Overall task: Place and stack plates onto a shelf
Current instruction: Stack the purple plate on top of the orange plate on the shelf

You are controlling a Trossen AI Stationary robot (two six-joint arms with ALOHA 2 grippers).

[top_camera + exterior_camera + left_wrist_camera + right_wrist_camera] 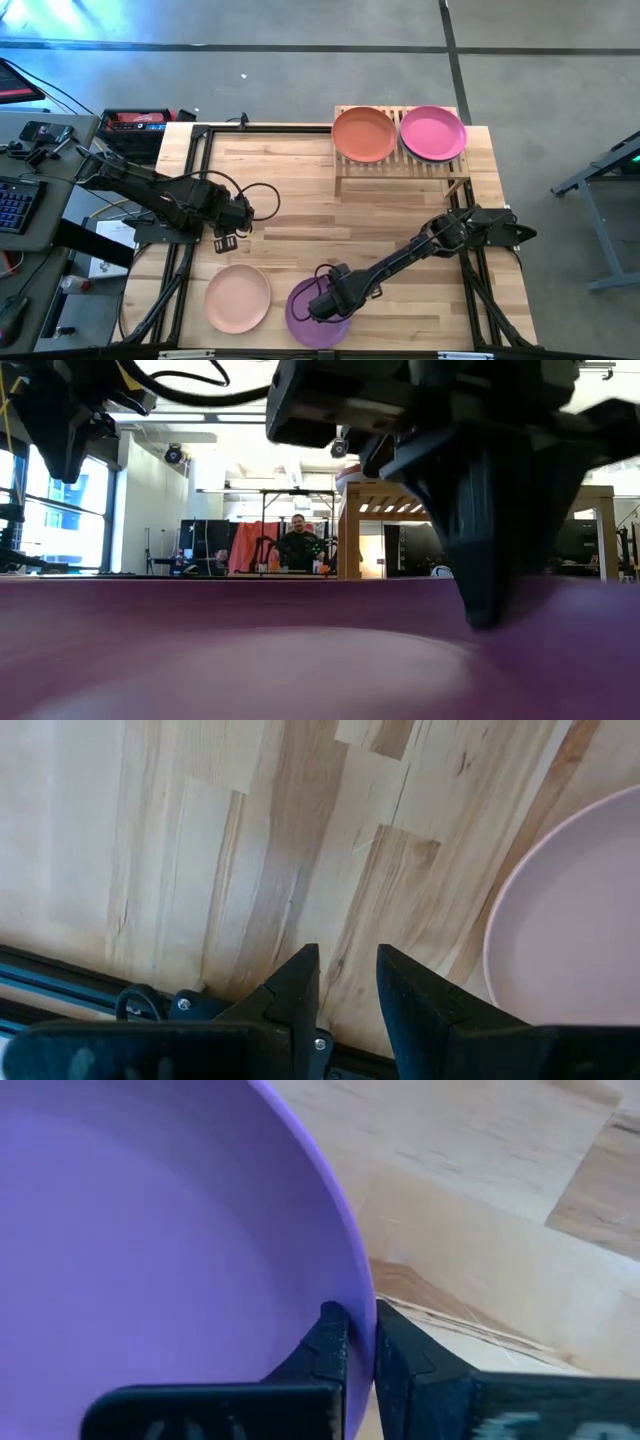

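Grippers first, from overhead: the right gripper sits at the rim of the round matte purple plate, well short of the slatted bamboo shelf, which already carries an orange-red plate and a magenta plate. The left gripper waits beside a peach plate, fingers narrowly parted on nothing. The right wrist view shows fingers pinching the purple rim. Lift level, I judge, clear of the shelf's edge, then stack squarely.

We see bare surface open mid-scene. The shelf at the far right is covered by the orange plate and magenta plate, side by side.
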